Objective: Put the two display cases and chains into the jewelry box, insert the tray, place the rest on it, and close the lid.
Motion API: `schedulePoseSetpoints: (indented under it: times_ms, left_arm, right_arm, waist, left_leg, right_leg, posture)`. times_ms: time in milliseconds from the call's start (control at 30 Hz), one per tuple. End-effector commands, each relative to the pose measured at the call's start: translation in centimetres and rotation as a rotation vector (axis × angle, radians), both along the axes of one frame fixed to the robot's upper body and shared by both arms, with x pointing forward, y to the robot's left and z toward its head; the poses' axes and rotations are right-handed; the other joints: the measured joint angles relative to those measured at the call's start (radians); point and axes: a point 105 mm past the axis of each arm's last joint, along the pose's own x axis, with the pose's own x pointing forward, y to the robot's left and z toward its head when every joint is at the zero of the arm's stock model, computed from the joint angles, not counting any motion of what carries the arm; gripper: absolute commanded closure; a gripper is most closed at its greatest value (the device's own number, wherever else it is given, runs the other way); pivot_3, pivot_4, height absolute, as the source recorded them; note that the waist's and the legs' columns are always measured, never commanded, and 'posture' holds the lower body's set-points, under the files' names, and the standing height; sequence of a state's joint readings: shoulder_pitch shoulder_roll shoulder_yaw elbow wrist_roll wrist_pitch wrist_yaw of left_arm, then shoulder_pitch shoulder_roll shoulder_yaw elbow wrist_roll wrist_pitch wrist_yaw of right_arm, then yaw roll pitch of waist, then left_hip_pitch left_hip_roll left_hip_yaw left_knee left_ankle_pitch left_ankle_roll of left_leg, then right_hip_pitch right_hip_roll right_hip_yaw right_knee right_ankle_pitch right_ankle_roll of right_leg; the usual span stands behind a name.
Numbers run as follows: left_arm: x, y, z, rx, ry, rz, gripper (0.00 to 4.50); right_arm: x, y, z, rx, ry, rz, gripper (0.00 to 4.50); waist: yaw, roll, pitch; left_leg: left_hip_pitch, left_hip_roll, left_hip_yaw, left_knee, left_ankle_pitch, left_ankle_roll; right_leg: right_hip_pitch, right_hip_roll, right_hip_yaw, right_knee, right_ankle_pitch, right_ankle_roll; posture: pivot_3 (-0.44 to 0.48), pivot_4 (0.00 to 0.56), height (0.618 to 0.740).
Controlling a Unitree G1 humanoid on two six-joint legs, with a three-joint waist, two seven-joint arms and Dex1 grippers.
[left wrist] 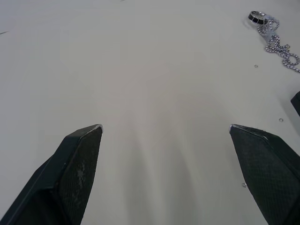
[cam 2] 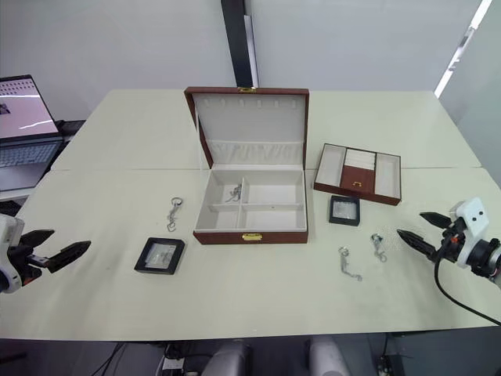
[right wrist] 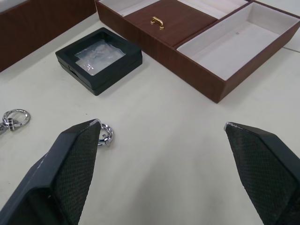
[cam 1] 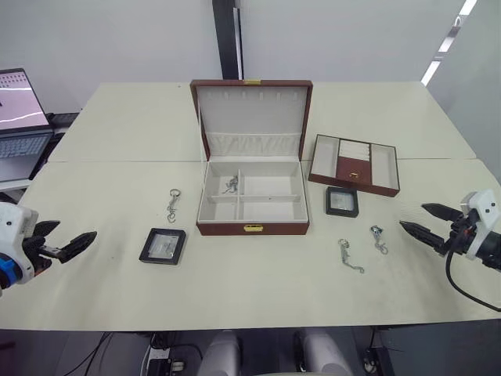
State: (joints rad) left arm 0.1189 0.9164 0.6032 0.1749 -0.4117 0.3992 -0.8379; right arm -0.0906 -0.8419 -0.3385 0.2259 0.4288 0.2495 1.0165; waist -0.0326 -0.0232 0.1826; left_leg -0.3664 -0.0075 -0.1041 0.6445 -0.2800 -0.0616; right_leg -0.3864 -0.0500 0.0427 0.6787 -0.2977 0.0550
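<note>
The jewelry box stands open at the table's middle, its lid upright behind it. One chain lies in its back-left compartment. The tray rests on the table right of the box. One display case lies front-left of the box, the other just right of it, in front of the tray. A chain lies left of the box; two more chains lie front-right. My left gripper is open and empty at the far left. My right gripper is open, right of the chains.
A laptop sits off the table's far-left corner. The table is bare cream in front of the box. In the right wrist view the display case and tray lie ahead of the open fingers.
</note>
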Motion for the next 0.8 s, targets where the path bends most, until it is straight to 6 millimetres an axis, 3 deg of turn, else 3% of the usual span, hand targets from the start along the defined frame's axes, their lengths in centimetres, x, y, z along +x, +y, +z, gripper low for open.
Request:
schedulePoseSetpoints:
  times_ms: [33,500,667,800]
  left_arm:
    - [-0.3,0.9,0.7,0.023,-0.044,0.039,0.01]
    - [0.0,0.2,0.3,0.024,-0.032,0.015,0.01]
    - [0.7,-1.8,0.4,0.078,0.034,-0.132,0.01]
    - [1.3,-3.4,0.9,0.143,0.093,-0.284,0.01]
  right_arm:
    - [0.2,-0.4,0.9,-0.007,-0.050,-0.015,0.00]
    - [0.5,-0.3,1.0,0.000,-0.054,-0.012,0.00]
    - [0.4,0.0,1.6,-0.007,-0.056,0.028,0.00]
    - [0.5,1.8,3.0,0.007,-0.083,0.115,0.00]
  waist:
    - [0.000,0.000,0.000]
    - [0.000,0.000,0.000]
    - [0.000,0.000,0.000]
    - [-0.001,0.000,0.000]
  left_leg:
    - [0.000,0.000,0.000,0.000,0.000,0.000]
    - [0.000,0.000,0.000,0.000,0.000,0.000]
    - [0.000,0.000,0.000,0.000,0.000,0.000]
    - [0.000,0.000,0.000,0.000,0.000,0.000]
  right_leg:
    - [0.000,0.000,0.000,0.000,0.000,0.000]
    - [0.000,0.000,0.000,0.000,0.000,0.000]
    - [0.000,0.000,0.000,0.000,0.000,0.000]
    - [0.000,0.000,0.000,0.001,0.000,0.000]
  posture:
    - [0.000,0.150,0.740]
    - [0.000,0.150,0.740]
    - [0.000,0.150,0.740]
    - [0.000,0.150,0.740]
